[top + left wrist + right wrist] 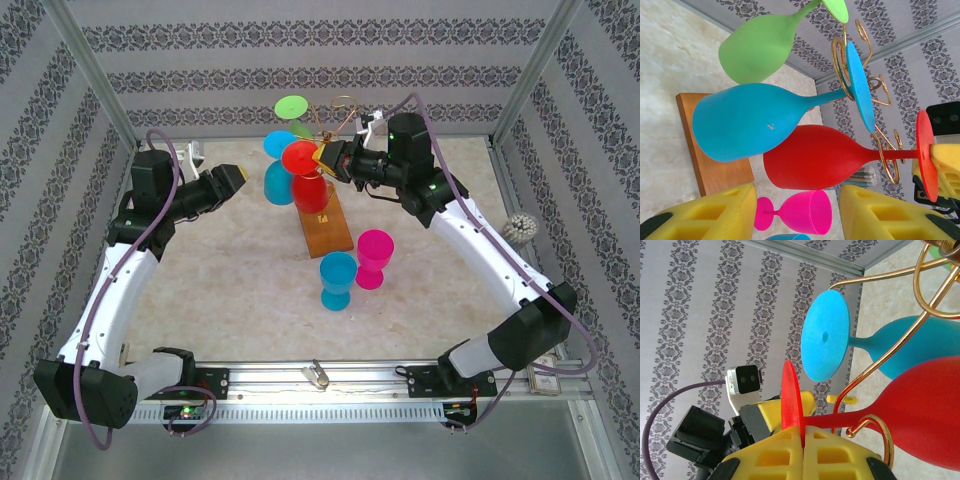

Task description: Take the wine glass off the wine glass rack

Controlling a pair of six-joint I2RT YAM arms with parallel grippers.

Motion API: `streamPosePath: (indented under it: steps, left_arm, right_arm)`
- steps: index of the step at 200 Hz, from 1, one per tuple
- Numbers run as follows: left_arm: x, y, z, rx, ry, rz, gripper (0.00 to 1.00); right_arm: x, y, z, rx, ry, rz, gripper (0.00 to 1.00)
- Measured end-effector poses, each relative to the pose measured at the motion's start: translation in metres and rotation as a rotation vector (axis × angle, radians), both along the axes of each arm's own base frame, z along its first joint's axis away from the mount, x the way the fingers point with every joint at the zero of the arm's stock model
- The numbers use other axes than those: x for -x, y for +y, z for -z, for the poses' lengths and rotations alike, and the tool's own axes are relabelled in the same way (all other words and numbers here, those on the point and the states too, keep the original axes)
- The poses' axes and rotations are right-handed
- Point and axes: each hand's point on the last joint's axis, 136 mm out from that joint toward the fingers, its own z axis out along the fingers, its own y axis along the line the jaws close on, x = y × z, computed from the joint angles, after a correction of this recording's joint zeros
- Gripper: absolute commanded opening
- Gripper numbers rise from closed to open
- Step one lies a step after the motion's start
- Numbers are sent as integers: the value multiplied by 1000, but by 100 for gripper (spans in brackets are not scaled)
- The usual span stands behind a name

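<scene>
the left gripper (232,178) hangs over the table's left side, facing the rack (326,228), its yellow pads (705,215) set partly apart with nothing between them. in its wrist view three glasses hang bowl-down from the rack's gold wire curls above the wooden base (722,177): the green glass (757,55) farthest back, the hung blue glass (747,122) in the middle, and the red glass (815,157) nearest. the red glass's stem sits inside a wire loop, so it is on the rack, at the curl nearest the right arm. the right gripper (330,158) meets it there; the right wrist view shows its pads (775,455) pressed together on the rim of the red foot disc (790,395). in front of the base, a standing blue glass (337,280) and a pink glass (375,258) stand just beside each other on the table (220,290).
</scene>
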Motion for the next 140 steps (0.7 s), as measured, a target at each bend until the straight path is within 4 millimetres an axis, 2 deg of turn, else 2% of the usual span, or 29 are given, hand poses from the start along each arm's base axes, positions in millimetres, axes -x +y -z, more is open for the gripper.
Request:
streamPosePath:
  steps: [43,140]
  left_arm:
    - [0,0,0,0,0,0,48]
    - [-1,4,0,0,0,-11,48]
  right_arm:
    - [-5,0,5,7,11,10,0]
    - [-19,-13,4,-7,24,72,0]
